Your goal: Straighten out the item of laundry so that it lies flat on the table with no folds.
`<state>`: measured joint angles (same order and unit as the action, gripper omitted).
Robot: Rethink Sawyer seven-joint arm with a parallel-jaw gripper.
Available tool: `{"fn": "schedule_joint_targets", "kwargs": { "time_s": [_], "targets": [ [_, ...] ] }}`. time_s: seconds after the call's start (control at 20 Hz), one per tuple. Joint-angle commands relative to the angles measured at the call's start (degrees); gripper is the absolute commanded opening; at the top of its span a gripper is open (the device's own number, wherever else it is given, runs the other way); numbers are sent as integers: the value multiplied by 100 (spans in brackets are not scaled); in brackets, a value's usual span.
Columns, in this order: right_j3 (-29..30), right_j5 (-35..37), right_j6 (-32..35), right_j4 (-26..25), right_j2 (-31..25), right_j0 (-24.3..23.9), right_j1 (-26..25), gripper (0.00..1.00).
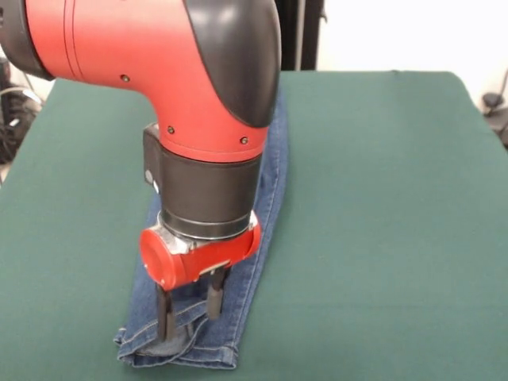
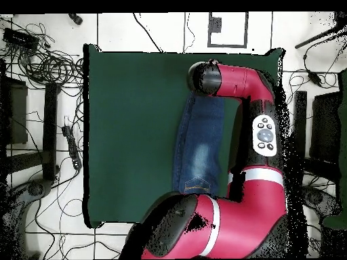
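Note:
The blue denim jeans (image 1: 266,186) lie as a long narrow strip on the green table (image 1: 397,198), folded lengthwise, running from under the arm to a hemmed end near the front edge. My gripper (image 1: 189,311) points down at a slight tilt over that near end. It is open, its two dark fingers (image 1: 164,313) apart with their tips at the denim, and a small ridge of cloth is bunched just in front of them. In the overhead view the jeans (image 2: 200,145) show a faded patch and an orange-stitched pocket toward the robot's base. The arm's wrist (image 2: 207,78) hides the gripper there.
The red arm's elbow and forearm (image 2: 261,135) hang over the table's (image 2: 129,135) right side in the overhead view. Cables (image 2: 47,68) and black stands lie on the floor around the table. The jeans' near end lies close to the table's front edge.

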<state>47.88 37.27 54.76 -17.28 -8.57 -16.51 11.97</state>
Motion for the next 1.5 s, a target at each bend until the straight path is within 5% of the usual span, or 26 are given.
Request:
{"fn": "schedule_joint_targets", "kwargs": {
  "time_s": [0.05, 0.25, 0.55, 0.8, 1.5],
  "targets": [
    [991, -503, -47, -174, -732, 172, -170, 100],
    [896, -338, -73, -113, -696, 182, -291, 100],
    [152, 1601, 313, 128, -195, 487, -643, 100],
    [-324, 2417, 600, 24, 59, 669, -848, 100],
    [-411, 1439, -57, -264, -166, 582, -860, 100]
  ]
}}
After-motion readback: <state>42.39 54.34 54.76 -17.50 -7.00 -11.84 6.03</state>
